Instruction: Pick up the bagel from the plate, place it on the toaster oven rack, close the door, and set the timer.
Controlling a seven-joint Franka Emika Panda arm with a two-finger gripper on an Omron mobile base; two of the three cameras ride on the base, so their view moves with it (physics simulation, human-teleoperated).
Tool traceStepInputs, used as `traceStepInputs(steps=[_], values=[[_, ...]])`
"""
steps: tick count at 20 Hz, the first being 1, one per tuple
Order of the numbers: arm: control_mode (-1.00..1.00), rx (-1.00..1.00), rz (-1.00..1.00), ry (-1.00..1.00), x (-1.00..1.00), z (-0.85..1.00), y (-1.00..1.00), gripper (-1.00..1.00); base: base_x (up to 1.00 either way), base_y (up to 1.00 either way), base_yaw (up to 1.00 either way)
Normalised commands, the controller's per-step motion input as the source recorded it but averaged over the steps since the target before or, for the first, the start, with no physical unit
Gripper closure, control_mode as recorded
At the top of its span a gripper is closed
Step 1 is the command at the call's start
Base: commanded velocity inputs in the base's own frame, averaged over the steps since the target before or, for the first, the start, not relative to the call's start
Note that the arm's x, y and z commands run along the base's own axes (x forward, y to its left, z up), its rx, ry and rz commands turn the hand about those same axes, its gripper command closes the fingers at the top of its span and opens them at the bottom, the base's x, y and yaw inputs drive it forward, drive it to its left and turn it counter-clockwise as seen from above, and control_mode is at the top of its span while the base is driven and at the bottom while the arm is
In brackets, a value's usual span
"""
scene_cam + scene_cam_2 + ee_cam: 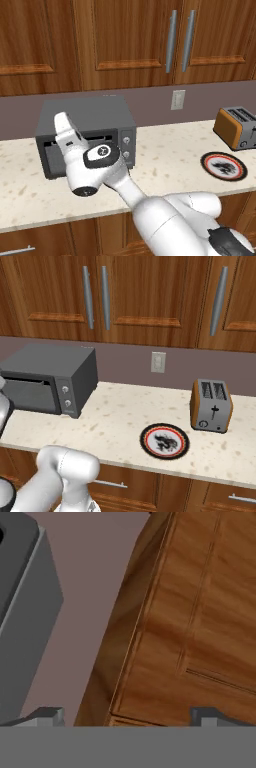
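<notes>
- The gripper (127,716) shows in the hand view as two small finger tips at the bottom of the frame, one at lower left and one at lower right. They stand wide apart with nothing between them, so the gripper is open and empty.
- Beyond the tips, the hand view looks at a wooden cabinet (200,612) filling the right half, a dull mauve wall (95,587) down the middle, and a grey corner of the toaster oven (25,612) at the left edge.
- In the left base view the white arm (100,170) rises from the lower right and reaches to centre left, its hand end in front of the toaster oven (85,117). The finger tips cannot be made out there.
- The toaster oven sits on the speckled counter (165,155) against the wall, at centre left of the left base view and at far left of the right base view. Two round knobs (65,396) sit on its side panel.
- The door (32,393) appears slightly ajar, with a dark gap along its top edge. The rack and any contents cannot be made out.
- The plate (164,441) lies flat on the counter, lower centre in the right base view, well apart from the toaster oven. Only dark marks show on its white centre; no bagel lies on it.
- An orange toaster (211,405) stands near the plate, toward the wall.
- A wall socket (158,362) sits above the counter.
</notes>
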Motion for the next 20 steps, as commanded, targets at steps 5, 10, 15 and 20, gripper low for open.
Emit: traceStepInputs(steps=[5, 10, 15, 20], values=[[-1.00, 0.14, 0.00, 0.19, -0.92, 0.61, -0.26, -1.00, 0.00, 0.00, 0.00], [-1.00, 0.29, -0.06, 0.38, -0.85, 0.19, -0.45, -1.00, 0.00, 0.00, 0.00], [-1.00, 0.41, -0.26, 0.41, -0.40, 0.00, -0.26, -1.00, 0.00, 0.00, 0.00], [-1.00, 0.39, -0.48, 0.34, 0.00, -0.03, -0.14, -1.00, 0.00, 0.00, 0.00]])
